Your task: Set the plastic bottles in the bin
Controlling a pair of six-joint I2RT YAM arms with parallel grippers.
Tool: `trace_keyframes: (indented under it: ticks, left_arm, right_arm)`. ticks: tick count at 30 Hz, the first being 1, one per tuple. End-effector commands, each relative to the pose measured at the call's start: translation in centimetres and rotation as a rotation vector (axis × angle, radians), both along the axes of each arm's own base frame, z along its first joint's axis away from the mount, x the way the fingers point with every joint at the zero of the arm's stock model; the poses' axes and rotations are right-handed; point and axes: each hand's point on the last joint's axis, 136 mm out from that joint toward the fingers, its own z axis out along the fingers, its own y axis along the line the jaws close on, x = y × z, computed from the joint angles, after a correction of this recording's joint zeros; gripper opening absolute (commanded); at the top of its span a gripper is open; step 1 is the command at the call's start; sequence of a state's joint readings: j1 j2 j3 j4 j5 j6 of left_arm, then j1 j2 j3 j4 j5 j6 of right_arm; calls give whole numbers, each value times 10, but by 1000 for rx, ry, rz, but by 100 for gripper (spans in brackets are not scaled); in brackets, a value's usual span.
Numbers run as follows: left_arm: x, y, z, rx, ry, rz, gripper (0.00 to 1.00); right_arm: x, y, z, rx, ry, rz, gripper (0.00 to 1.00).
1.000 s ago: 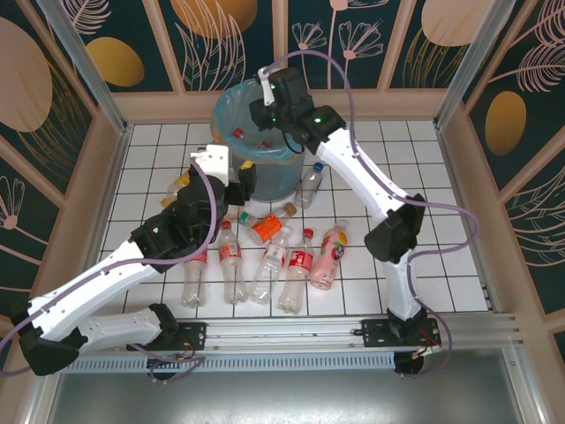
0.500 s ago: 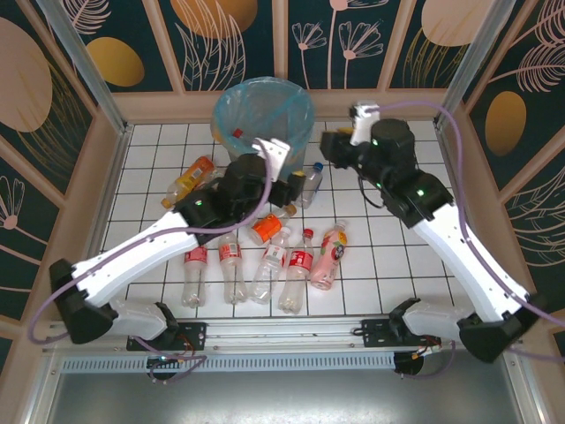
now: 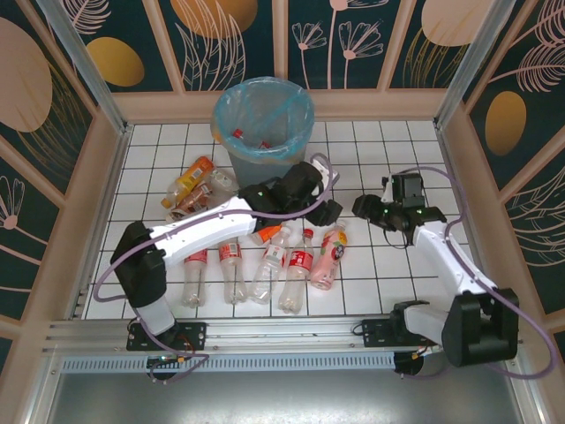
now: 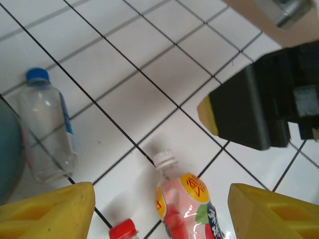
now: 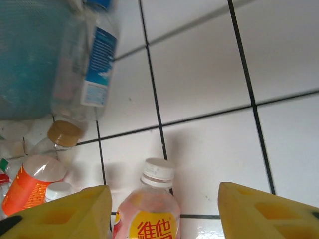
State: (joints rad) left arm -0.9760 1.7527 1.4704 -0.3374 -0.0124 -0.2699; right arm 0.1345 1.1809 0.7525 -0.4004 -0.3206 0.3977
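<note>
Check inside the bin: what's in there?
The bin has a blue bag as liner. At least two bottles lie inside on the arms' side, one with a red cap. Anything deeper is hidden by the bag folds and the bin wall.

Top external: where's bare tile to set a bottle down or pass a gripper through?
Bare: far right tiles between the bin and the right wall; near tiles between the pink bottle and the right arm. Crowded: left-centre, from the orange bottle by the bin down to the row of red-label bottles.
</note>
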Motion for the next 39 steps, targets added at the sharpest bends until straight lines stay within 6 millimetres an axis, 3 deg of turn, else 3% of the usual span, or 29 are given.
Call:
trace_keyframes:
  ticks: [1,6,12,17,33,39]
  left_arm:
    - [-12,-2,-29,34,95,-22,71]
    - [-19,-6,-60,17,171,-12,71]
    - [-19,-12,-68,5,197,-12,71]
    - [-18,-10,-66,11,185,-11,71]
    - [-13,-5,-60,13,154,19,71]
    - [-12,-4,-58,12,149,23,71]
  right_arm:
    - [8,18,-6,124,0,51,63]
    - [9,27,-30,188,58,77,66]
    - [8,31,-58,194,136,95,63]
    - [6,39,-71,230,183,126,60]
    - [0,57,-83,323,234,200,52]
    - [2,58,-79,334,223,205,39]
